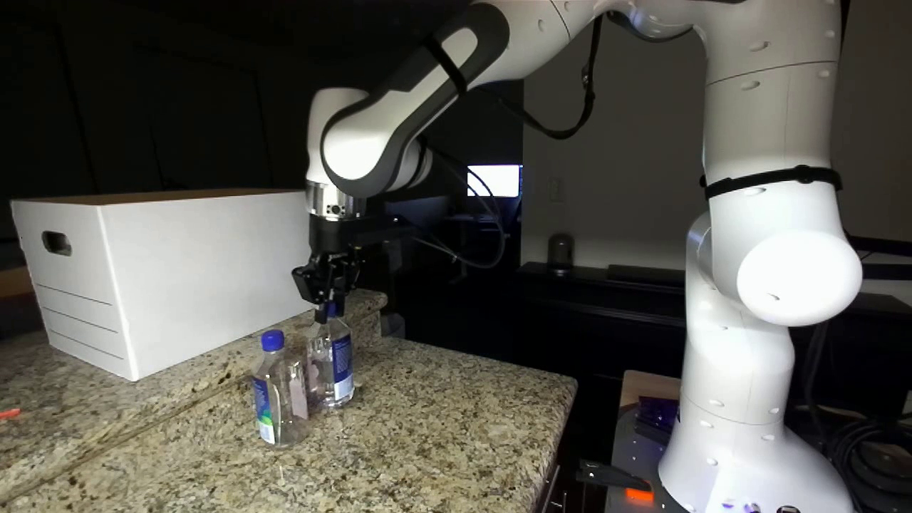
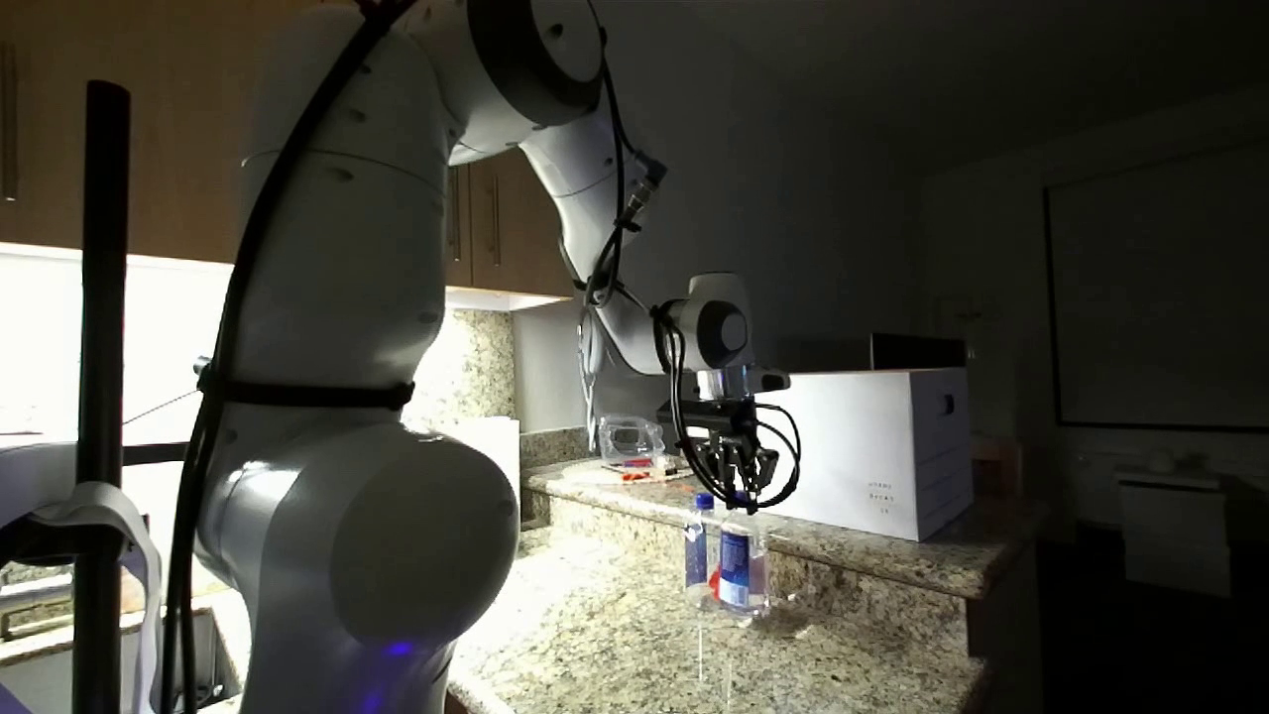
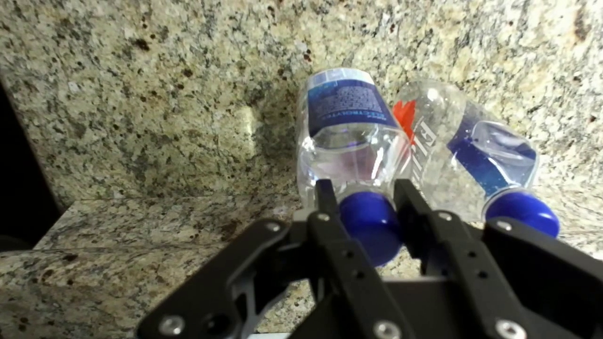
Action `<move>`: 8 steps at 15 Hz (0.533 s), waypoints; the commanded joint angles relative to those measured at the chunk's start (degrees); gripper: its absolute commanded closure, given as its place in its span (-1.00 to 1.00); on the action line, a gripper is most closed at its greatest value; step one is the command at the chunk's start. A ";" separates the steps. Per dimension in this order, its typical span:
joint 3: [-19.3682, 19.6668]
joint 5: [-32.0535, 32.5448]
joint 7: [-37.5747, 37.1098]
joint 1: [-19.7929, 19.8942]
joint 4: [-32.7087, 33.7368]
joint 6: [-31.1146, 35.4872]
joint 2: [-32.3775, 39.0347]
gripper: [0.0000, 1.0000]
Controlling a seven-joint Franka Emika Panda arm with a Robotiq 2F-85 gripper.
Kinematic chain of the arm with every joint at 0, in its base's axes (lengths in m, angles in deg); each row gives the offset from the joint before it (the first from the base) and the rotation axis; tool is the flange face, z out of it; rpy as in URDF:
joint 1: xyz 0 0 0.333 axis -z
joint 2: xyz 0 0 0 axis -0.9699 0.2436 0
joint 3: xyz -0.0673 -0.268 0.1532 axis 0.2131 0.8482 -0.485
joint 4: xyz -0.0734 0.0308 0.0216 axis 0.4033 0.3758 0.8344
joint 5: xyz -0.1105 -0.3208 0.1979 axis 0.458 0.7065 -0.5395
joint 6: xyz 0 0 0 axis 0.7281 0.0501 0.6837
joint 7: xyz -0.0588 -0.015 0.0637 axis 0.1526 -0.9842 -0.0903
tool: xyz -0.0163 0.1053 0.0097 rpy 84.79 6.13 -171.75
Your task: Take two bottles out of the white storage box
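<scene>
The white storage box (image 1: 206,285) stands upright on the raised granite ledge; it also shows in an exterior view (image 2: 853,451). Its inside is mostly hidden. Two clear bottles with blue labels and blue caps stand side by side on the lower counter. One bottle (image 1: 333,363) is under my gripper (image 1: 330,310), with its cap between the fingers (image 3: 362,202). The fingers appear shut on its cap and neck. I cannot tell whether its base touches the counter. The other bottle (image 1: 274,399) stands upright beside it, ungripped, and shows right of it in the wrist view (image 3: 476,146).
The lower granite counter (image 1: 442,427) ends at a free edge towards the arm's base. The raised ledge (image 2: 813,535) forms a step behind the bottles. A clear plastic container (image 2: 632,436) and small red items lie further along the ledge.
</scene>
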 commanded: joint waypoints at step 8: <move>-0.39 1.07 -0.69 0.06 0.38 5.24 3.12 0.70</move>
